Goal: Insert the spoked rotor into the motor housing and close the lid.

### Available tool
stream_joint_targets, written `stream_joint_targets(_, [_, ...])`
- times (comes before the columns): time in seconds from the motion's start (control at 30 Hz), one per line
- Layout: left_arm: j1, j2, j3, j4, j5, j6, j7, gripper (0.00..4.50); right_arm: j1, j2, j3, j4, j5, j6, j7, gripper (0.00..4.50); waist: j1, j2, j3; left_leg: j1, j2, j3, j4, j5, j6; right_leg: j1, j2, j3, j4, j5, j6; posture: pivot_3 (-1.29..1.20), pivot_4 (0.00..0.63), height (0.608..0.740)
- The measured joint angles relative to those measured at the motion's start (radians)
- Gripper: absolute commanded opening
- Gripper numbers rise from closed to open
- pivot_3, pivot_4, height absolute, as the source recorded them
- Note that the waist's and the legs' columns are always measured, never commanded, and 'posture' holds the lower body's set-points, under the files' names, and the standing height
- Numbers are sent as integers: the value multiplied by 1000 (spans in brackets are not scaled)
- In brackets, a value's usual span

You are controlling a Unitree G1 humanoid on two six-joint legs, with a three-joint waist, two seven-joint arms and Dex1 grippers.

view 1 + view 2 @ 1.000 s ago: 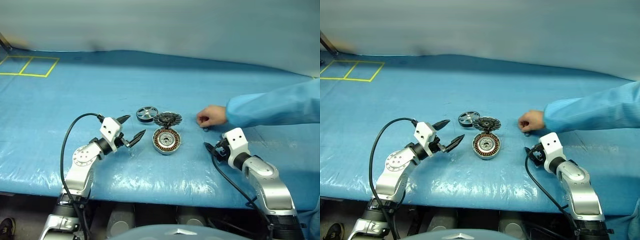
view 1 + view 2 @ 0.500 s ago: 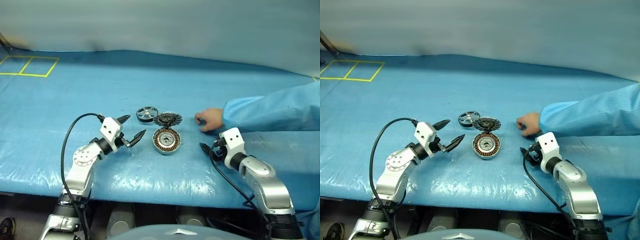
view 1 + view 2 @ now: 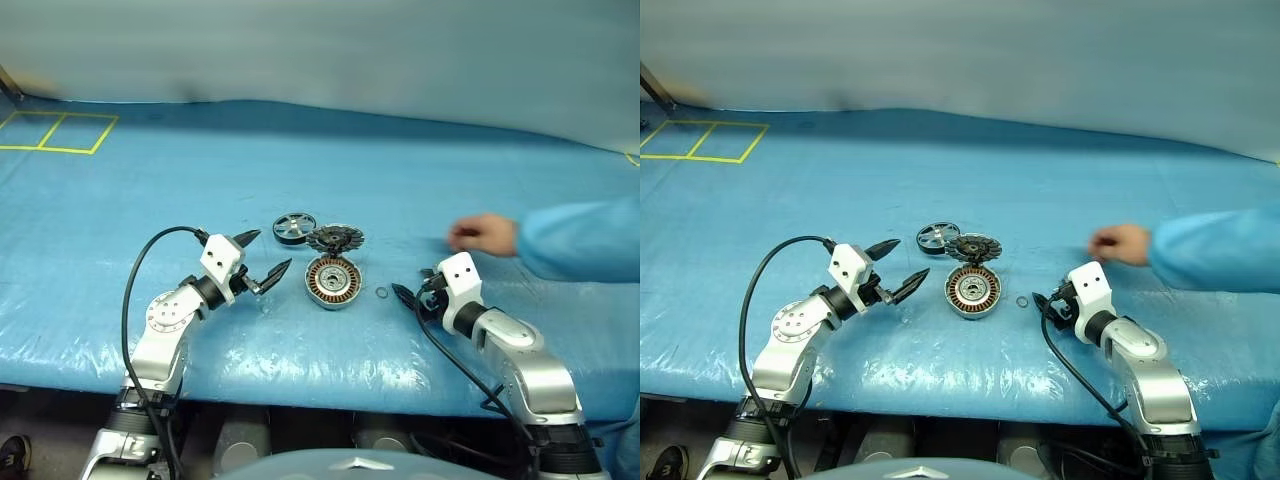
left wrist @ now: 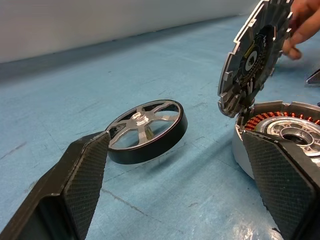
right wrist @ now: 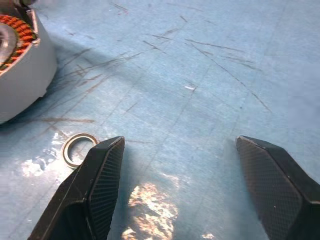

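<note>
blue sleeve (image 3: 580,240) has pulled back toward 3 o'clock, leaving a small ring (image 3: 381,293) beside the motor housing (image 3: 333,280). spoked rotor (image 3: 293,227) lies at its 11 o'clock, lid (image 3: 335,238) up; insertion can start. left end effector (image 3: 260,256) and right end effector (image 5: 195,175) both gape, empty.

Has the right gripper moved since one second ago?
Yes. The right gripper has moved toward the housing, now near a small ring.
</note>
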Motion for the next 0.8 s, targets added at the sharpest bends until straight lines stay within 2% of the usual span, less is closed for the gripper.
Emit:
stream_joint_targets(0.27, [0,0,0,0,0,0,1,4500,21,-6,18,-65,104,8,83,3736,0,0,0,0,0,0,0,0,0,0,0,0,0,0,0,0,150,740])
stream_joint_targets(0.67, [6,0,0,0,0,0,8,4500,18,-19,104,-18,26,-24,50,3736,0,0,0,0,0,0,0,0,0,0,0,0,0,0,0,0,150,740])
stream_joint_targets(0.73, [8,1,0,0,0,0,9,4500,17,-26,113,-16,14,-33,49,3357,0,0,0,0,0,0,0,0,0,0,0,0,0,0,0,0,150,740])
stream_joint_targets(0.8, [8,1,0,0,0,0,12,4500,13,-44,126,-11,-10,-47,47,2777,0,0,0,0,0,0,0,0,0,0,0,0,0,0,0,0,150,740])
